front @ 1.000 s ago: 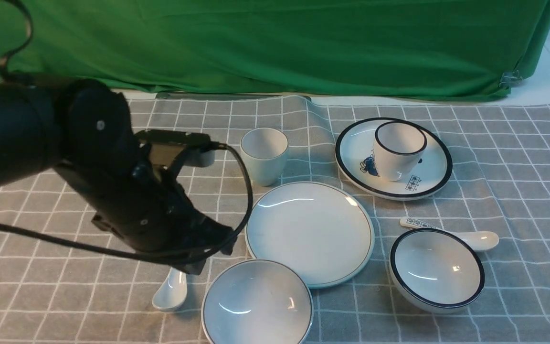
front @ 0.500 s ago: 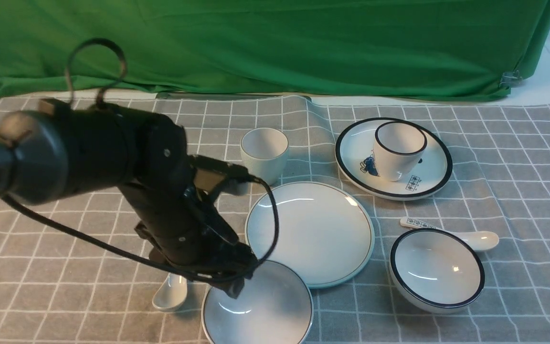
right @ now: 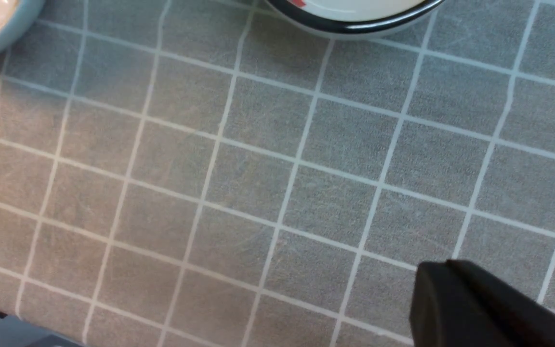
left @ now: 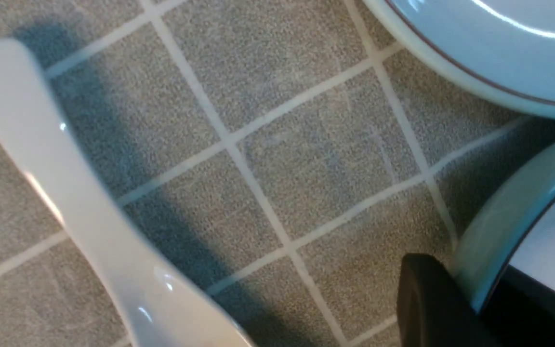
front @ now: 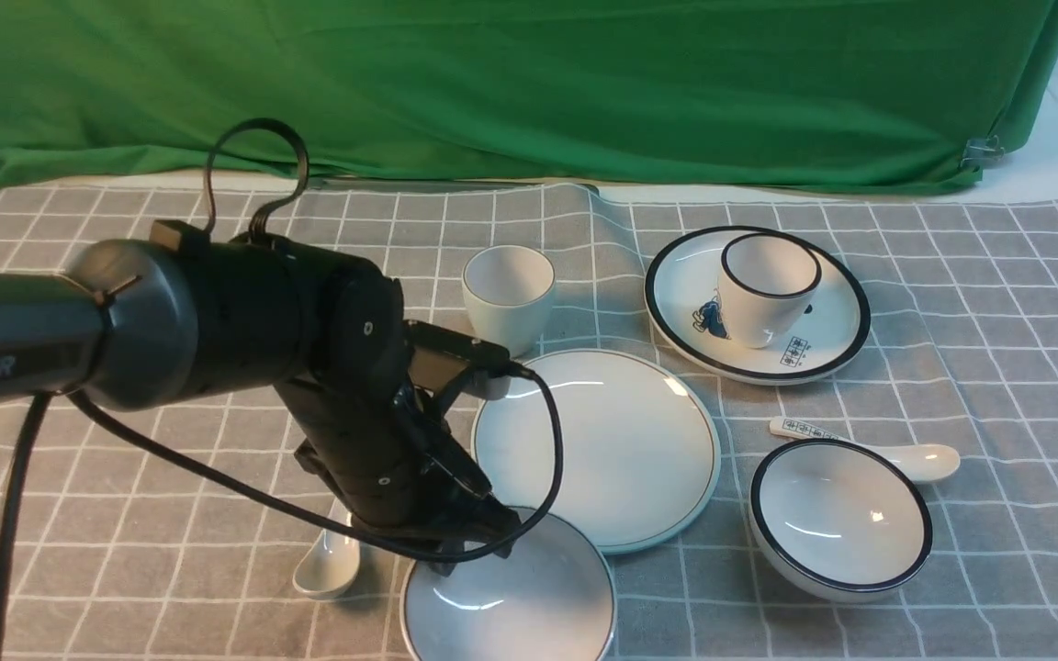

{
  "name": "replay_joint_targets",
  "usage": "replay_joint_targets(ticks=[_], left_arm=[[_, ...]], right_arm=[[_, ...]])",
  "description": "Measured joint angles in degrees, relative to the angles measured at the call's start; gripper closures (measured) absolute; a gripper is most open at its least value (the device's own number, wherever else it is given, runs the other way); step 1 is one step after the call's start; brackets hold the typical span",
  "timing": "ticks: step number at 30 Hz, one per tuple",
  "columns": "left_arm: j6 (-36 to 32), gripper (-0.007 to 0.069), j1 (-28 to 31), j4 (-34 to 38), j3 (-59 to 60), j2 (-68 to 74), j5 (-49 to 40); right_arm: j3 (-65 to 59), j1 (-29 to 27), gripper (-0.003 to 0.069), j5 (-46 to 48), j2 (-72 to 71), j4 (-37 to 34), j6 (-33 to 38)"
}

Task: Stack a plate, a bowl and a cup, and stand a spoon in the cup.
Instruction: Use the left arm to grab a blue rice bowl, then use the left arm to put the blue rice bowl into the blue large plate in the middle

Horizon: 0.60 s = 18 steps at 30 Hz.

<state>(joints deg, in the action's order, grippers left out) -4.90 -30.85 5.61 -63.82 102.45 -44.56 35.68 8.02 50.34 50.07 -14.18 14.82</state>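
Note:
The pale blue-grey bowl (front: 529, 606) sits at the front, its far edge by the large pale plate (front: 595, 450). My left gripper (front: 467, 553) is down at the bowl's far-left rim. In the left wrist view (left: 475, 301) one finger is outside the bowl's wall (left: 496, 231) and one inside, shut on the rim. The plain spoon (front: 330, 565) lies just left of the bowl and shows in the left wrist view (left: 65, 193). The plain cup (front: 508, 298) stands behind the plate. My right gripper (right: 434, 284) is shut and empty above bare cloth.
A black-rimmed plate (front: 823, 353) with a black-rimmed cup (front: 766, 286) on it stands at the back right. A black-rimmed bowl (front: 839, 519) and a marked spoon (front: 896, 452) lie at the front right. A green curtain closes the back.
My left arm has swung right and down, from beside the spoon to the bowl's rim. The bowl has shifted slightly to the right.

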Motion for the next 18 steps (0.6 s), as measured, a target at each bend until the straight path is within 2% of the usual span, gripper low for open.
replay_joint_targets(ticks=[2,8,14,18], left_arm=[[-0.1,0.0596,0.0,0.1,-1.0,-0.1,-2.8],[-0.1,0.0599,0.0,-1.7,-2.4,-3.5,-7.5],[1.2,0.0599,0.0,-1.7,-7.6,-9.7,-5.8],[2.0,0.0599,0.3,-1.8,-13.7,-8.5,-4.4]], right_arm=[[0.0,0.0,0.0638,0.0,0.0,0.0,0.0],[0.0,0.0,0.0638,0.0,0.0,0.0,0.1],[0.0,0.0,0.0638,0.0,0.0,0.0,0.1],[0.0,0.0,0.0638,-0.1,0.0,0.0,0.2]])
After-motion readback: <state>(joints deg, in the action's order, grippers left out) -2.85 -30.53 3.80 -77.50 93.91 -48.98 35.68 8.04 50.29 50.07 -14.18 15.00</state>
